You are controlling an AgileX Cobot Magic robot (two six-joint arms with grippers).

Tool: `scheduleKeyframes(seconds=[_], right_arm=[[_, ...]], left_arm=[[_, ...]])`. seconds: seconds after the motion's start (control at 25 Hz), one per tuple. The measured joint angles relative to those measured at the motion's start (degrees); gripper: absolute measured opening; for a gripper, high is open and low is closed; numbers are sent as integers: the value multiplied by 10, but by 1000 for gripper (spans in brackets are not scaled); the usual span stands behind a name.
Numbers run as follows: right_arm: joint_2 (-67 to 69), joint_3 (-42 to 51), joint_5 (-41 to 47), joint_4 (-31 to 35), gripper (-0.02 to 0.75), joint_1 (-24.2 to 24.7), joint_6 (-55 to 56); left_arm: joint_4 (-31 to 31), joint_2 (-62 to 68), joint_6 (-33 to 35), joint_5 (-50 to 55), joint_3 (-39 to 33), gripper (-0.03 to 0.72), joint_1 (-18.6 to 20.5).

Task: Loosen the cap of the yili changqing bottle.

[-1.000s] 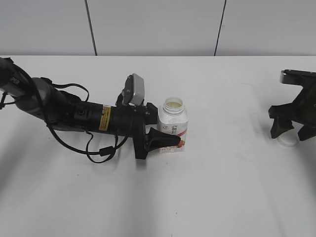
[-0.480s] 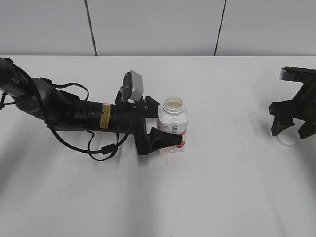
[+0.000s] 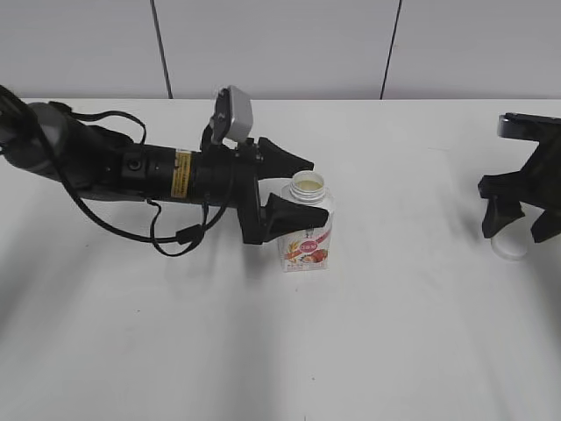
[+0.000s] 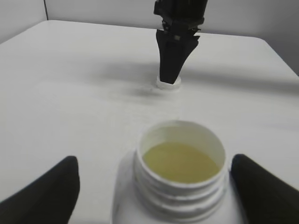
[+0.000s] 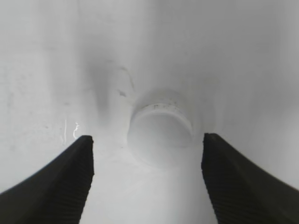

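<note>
Though cap (image 5: 161,126) off, bottle (image 4: 180,186) body cropped in left wrist view

both tools (image 3: 300,187) (image 3: 523,224) wide apart

One bottle (image 3: 307,230), one cap (image 3: 508,246), two hands: left hand (image 3: 294,189), right hand (image 3: 519,219).

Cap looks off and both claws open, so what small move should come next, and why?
Probably back the left claw away from the bottle. Its neck is open, showing yellowish liquid, and the cap lies on the table beneath the open right claw. Nothing is held, so loosening looks done.
</note>
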State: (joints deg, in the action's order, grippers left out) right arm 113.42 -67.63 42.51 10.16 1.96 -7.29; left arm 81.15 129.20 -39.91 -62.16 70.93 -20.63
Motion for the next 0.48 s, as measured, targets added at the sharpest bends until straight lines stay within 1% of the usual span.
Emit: scheduleKeyframes(seconds=[0.2, 0.32, 0.48], right_arm=[[-4, -35, 44, 3, 565, 0, 1], [-22, -45, 55, 3, 565, 0, 1], [-47, -56, 58, 4, 565, 0, 0]], left_arm=[[9, -28, -25, 10, 0, 594, 0], [10, -50, -44, 16, 0, 592, 1], [13, -80, -91, 36, 0, 592, 4]])
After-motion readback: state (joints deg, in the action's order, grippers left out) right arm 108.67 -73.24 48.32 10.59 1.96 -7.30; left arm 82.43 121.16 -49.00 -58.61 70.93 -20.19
